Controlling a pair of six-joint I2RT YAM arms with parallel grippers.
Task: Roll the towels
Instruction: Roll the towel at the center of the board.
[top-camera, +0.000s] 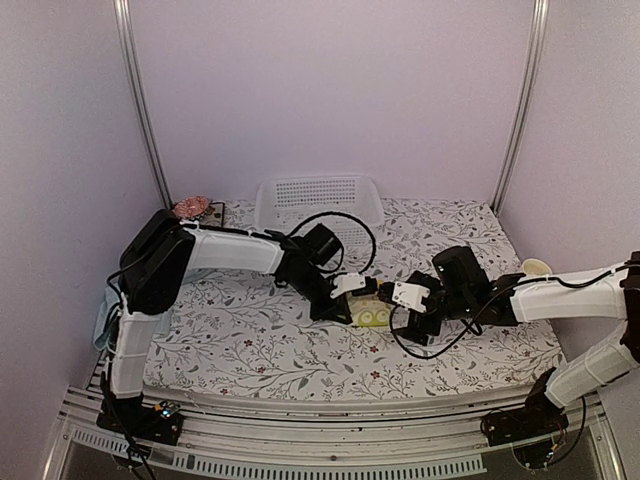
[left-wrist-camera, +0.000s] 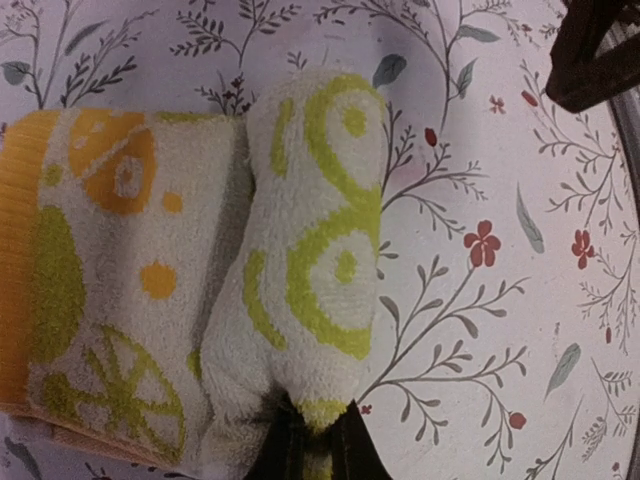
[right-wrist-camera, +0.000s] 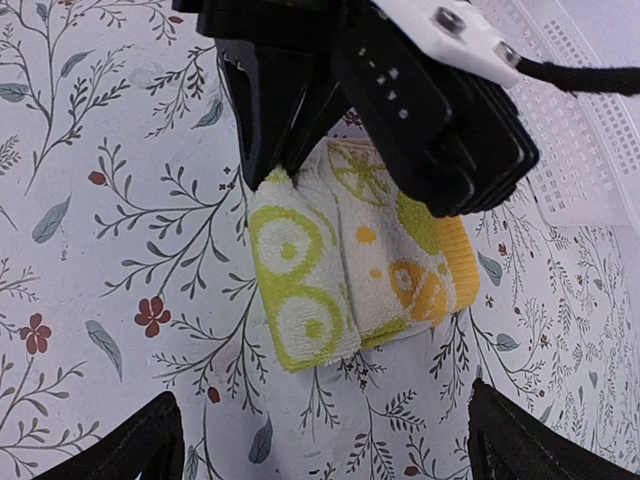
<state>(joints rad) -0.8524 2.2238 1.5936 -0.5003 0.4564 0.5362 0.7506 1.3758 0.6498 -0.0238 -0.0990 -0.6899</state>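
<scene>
Left gripper (left-wrist-camera: 312, 450) is clamping rolled edge of yellow-green patterned terry towel (left-wrist-camera: 315, 250) (mid-roll, I'd say); right gripper (right-wrist-camera: 325, 445) is hovering, fingers apart; next needs rolling onward.

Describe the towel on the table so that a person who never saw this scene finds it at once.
On the floral table cover, in front of the white basket, the towel lies at the middle, between both arms. It is the only cloth with yellow-green rings and an orange edge, half rolled, its roll pinched by the left fingers.
</scene>
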